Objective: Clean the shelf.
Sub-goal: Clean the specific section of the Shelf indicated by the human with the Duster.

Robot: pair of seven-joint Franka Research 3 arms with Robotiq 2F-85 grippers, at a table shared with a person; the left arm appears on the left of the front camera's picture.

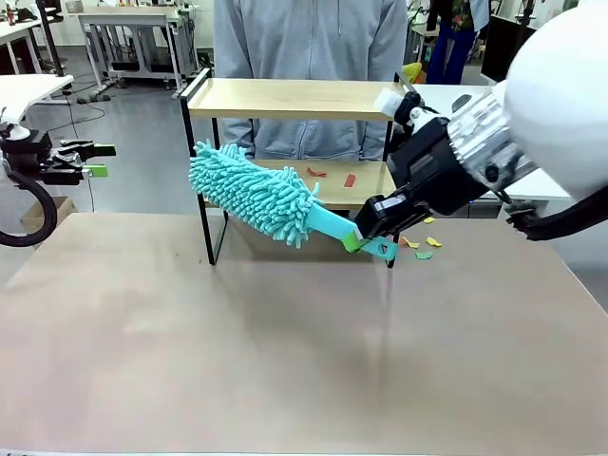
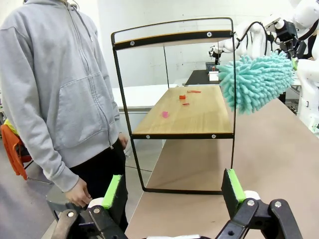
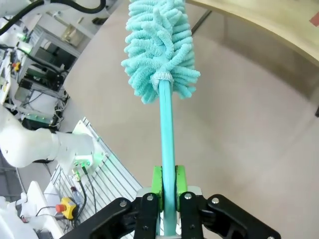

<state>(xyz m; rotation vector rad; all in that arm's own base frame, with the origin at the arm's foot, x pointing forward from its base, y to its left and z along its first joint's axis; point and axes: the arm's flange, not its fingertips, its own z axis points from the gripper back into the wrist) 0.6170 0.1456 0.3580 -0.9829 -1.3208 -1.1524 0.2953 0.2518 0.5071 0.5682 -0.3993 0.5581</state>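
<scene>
At the far middle of the table [image 1: 285, 361] stands the shelf [image 1: 285, 98], long side toward the robot, with a person [image 1: 309, 47] close behind it. Red and pink scraps [image 1: 328, 174] lie on its lower board, mostly in the right half. More bits [image 1: 423, 245] lie on the table by its right front foot.

The duster [image 1: 252, 195] slants across the front of the lower tier. Its fluffy head is at the left end and its handle runs down and right. In the left wrist view the head sits just at the board's front edge; I cannot tell whether it touches.

The right gripper [image 1: 366, 237] is clamped tight on the handle's end, so the scraps lie beyond the head and to its right. A sweep would probably have to carry the head inward and along the board.

The left gripper [image 1: 90, 157] hangs well off to the left, its jaws spread wide and holding nothing. The right arm is clearly the nearer one.
</scene>
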